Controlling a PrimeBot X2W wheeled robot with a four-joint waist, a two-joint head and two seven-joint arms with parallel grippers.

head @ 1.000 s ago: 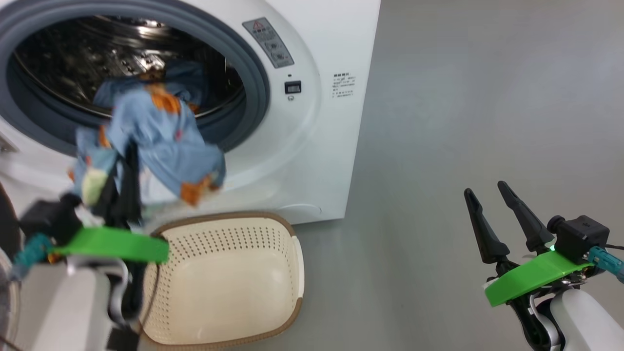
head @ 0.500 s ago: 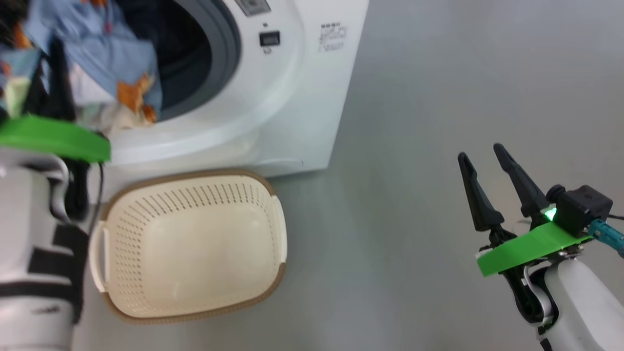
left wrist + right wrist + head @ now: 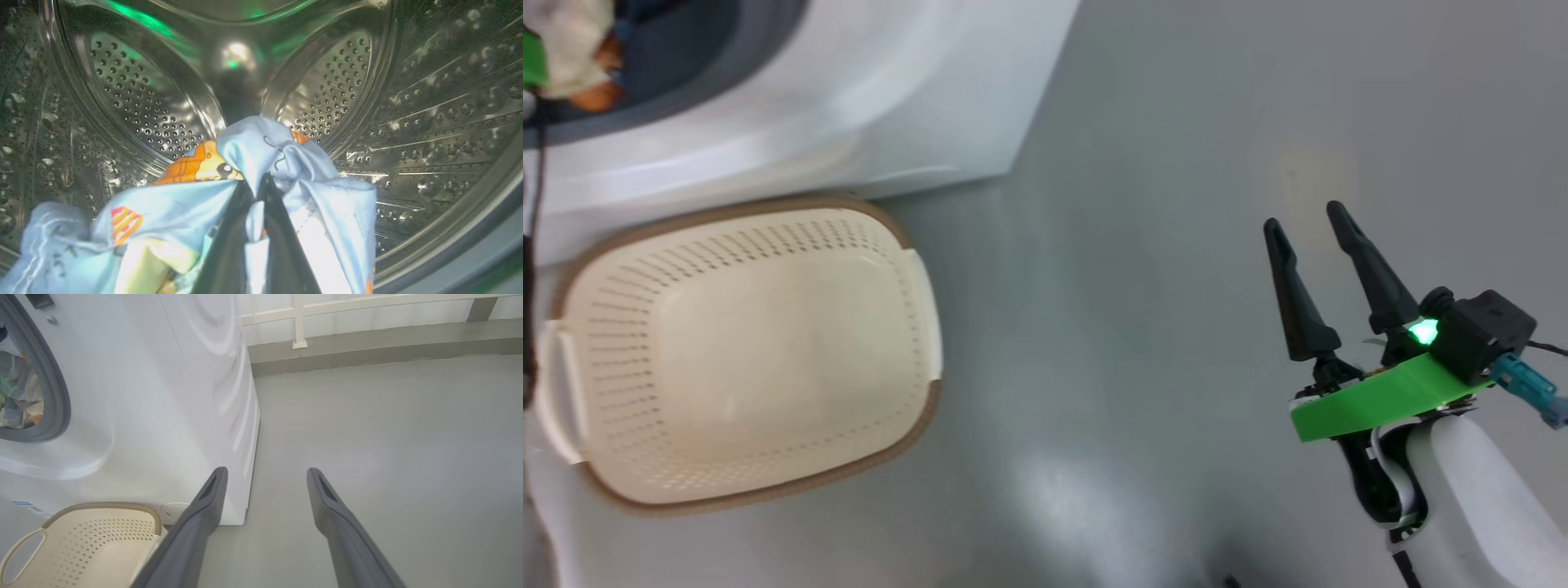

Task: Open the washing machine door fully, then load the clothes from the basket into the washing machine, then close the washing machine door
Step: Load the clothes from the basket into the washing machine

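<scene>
In the left wrist view my left gripper is shut on the clothes, a light blue bundle with orange figures, held inside the perforated steel drum of the washing machine. A scrap of the clothes shows at the grey door seal. The cream basket stands on the floor before the machine with nothing in it. Off to the right, over bare floor, my right gripper is open and holds nothing. The washing machine door is out of view.
Grey floor stretches right of the machine. The right wrist view has my right gripper beside the machine's white side panel, the basket at lower left, and a low white railing along the far wall.
The camera has swung down and right. My left gripper has carried the clothes from in front of the opening into the drum. The right gripper stays open.
</scene>
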